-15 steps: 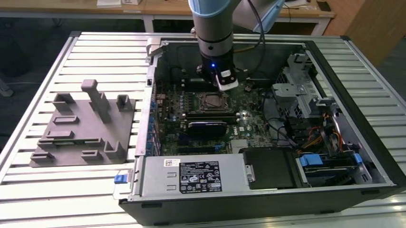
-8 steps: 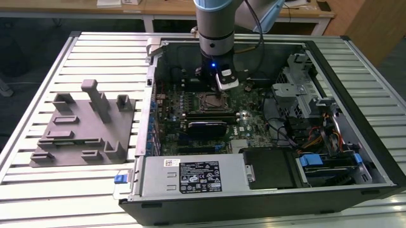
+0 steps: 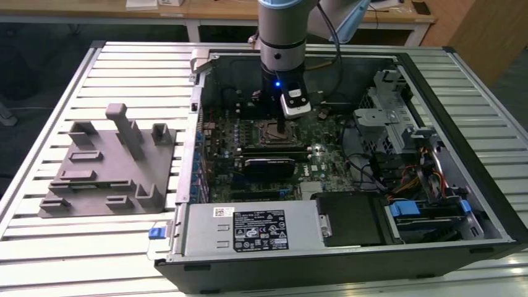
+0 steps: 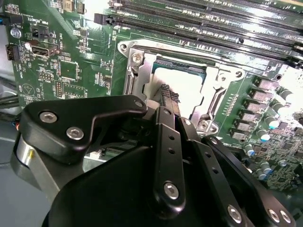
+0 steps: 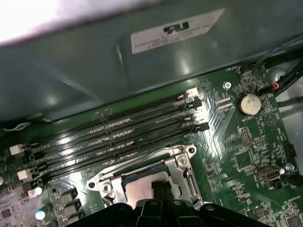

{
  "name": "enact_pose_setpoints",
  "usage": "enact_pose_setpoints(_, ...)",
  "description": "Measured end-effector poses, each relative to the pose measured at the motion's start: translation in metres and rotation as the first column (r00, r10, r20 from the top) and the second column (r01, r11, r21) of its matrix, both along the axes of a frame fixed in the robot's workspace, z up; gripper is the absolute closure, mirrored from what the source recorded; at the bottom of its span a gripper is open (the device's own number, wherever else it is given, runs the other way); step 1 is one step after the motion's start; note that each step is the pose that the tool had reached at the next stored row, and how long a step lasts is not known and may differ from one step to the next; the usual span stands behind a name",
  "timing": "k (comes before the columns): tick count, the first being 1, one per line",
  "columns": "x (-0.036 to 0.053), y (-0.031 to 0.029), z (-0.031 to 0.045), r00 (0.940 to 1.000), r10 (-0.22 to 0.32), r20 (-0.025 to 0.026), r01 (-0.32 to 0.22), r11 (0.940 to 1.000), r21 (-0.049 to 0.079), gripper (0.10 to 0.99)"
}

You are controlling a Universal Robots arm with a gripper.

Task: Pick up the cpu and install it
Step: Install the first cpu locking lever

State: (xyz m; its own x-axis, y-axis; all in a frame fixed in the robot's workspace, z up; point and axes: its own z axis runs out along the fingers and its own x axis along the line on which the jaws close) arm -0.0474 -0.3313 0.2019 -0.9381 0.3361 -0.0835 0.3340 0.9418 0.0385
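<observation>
One arm works here, reaching down into an open computer case (image 3: 462, 204) that lies on a slatted metal table (image 3: 123, 68). Nearest the wrist cameras, the tool (image 4: 166, 97) hangs low over the socket (image 4: 137, 59) on the green board (image 4: 71, 71), its dark fingers (image 4: 169, 94) down at the pale top of the cpu (image 4: 182, 85). The chip lies flat inside the socket's metal frame, and it shows again in the first wrist view (image 5: 137, 189) beneath the tool's black body. The fingers look close together at the chip, but they do not grip it.

By my judgement the pickup and the carry are done and the placing is at or near its end; the frame does not look closed over the chip. Beyond the socket run the long memory slots (image 5: 118, 137). Farthest off, at the exterior view's left, the grey block (image 3: 107, 167) with upright tabs stands on the table beside the case.
</observation>
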Motion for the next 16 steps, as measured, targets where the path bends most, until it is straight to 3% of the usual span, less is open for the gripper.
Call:
enact_pose_setpoints(7,-0.0001,0.0000,0.0008,1.0000,0.000,-0.0003,0.000,1.0000,-0.001,0.980)
enact_pose_setpoints(16,-0.0001,0.0000,0.0155,1.0000,0.000,-0.0001,0.000,1.0000,-0.001,0.980)
